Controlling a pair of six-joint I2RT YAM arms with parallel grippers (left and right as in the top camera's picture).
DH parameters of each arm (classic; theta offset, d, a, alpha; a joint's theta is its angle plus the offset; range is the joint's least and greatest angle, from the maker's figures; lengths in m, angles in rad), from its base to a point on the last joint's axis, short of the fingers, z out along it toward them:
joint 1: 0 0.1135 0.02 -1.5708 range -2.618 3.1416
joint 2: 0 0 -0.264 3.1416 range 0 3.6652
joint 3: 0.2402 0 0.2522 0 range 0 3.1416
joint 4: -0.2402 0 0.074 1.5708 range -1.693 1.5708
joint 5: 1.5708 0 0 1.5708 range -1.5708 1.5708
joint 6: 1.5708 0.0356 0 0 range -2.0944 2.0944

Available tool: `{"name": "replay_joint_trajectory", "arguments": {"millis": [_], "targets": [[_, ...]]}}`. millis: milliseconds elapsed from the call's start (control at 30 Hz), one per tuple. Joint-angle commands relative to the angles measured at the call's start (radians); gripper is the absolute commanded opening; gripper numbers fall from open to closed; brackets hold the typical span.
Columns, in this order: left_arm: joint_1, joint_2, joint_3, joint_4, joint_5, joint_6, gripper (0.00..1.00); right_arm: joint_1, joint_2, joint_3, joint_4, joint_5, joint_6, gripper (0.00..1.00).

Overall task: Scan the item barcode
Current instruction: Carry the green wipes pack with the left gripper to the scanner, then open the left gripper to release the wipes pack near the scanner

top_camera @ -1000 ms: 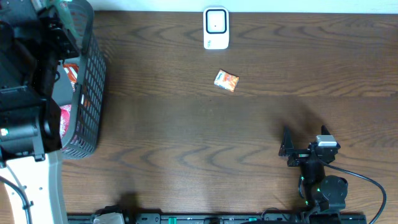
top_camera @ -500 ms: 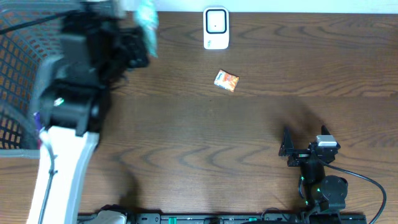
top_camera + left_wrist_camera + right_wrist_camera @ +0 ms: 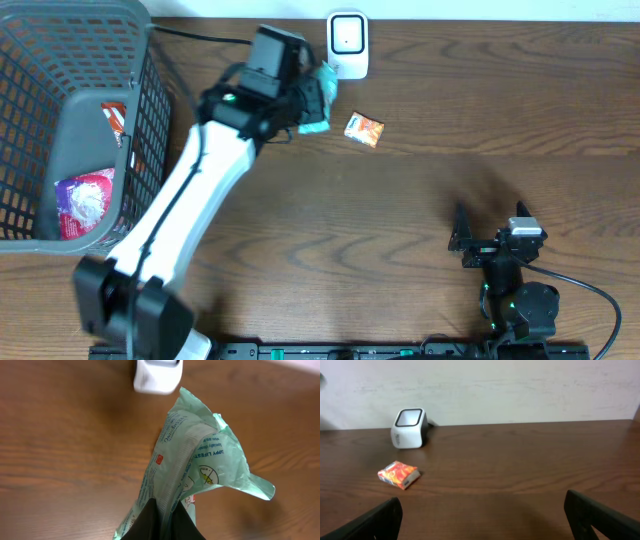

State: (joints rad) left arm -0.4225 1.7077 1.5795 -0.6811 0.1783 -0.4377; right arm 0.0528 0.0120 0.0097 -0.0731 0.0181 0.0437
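Left gripper [image 3: 306, 100]: my jaws clamped on pale green crinkly plastic packet [image 3: 200, 465], which juts forward past my fingertips [image 3: 145, 524]. White box-shaped barcode scanner [image 3: 348, 45] just beyond packet's far end. Small orange packet [image 3: 365, 130] on dark wooden table [image 3: 400, 200], near these jaws, to one side. Grey mesh basket [image 3: 140, 120] well to the left. Right gripper [image 3: 485, 517]: jaws spread wide, empty; orange packet ahead-left, scanner farther ahead.

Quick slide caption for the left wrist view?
Left pincer shut on a green packet held above the wooden table, white scanner just beyond it.
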Motion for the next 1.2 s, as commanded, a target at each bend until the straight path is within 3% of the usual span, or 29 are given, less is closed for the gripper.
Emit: {"name": "replay_joint_trajectory", "arguments": {"millis": [0,200,467,667,900,1167], "targets": [[-0.017,0.061,0.006,0.002,-0.009,-0.027,0.07,-0.006,-0.005,-0.004,-0.001,-0.002,-0.007,0.99],[-0.022,0.161,0.006,0.008,-0.033,-0.126,0.07,-0.006,-0.005,-0.004,-0.001,-0.002,-0.007,0.99],[-0.023,0.255,0.006,0.004,-0.062,-0.125,0.09,-0.006,-0.005,-0.004,-0.001,-0.002,-0.007,0.99],[-0.029,0.272,0.006,0.004,-0.062,-0.125,0.14,-0.006,-0.005,-0.004,-0.001,-0.002,-0.007,0.99],[-0.038,0.272,0.006,0.005,-0.062,-0.124,0.33,-0.006,-0.005,-0.004,-0.001,-0.002,-0.007,0.99],[-0.023,0.218,0.034,0.006,-0.063,-0.116,0.34,-0.006,-0.005,-0.004,-0.001,-0.002,-0.007,0.99]]}}
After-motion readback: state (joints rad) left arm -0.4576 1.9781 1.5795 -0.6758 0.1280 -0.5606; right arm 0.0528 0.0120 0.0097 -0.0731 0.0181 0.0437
